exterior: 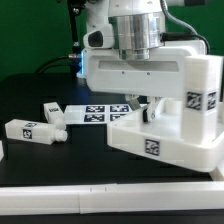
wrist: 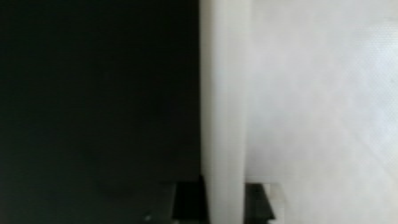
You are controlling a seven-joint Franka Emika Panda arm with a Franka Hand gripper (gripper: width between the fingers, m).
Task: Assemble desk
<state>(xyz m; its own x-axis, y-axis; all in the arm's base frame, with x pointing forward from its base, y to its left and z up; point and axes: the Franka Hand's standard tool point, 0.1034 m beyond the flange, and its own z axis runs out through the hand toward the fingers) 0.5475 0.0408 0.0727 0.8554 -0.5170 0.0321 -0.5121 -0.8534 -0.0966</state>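
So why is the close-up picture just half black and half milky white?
Wrist view: a white desk part sits so close that it blurs into featureless glare; exterior view: evenly lit, with the loose leg fairly sharp.

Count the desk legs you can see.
3. The front leg lies on the table at the exterior view's left, the rear leg lies just behind it, and the upright leg stands at the panel on the right. A fourth may be hidden.
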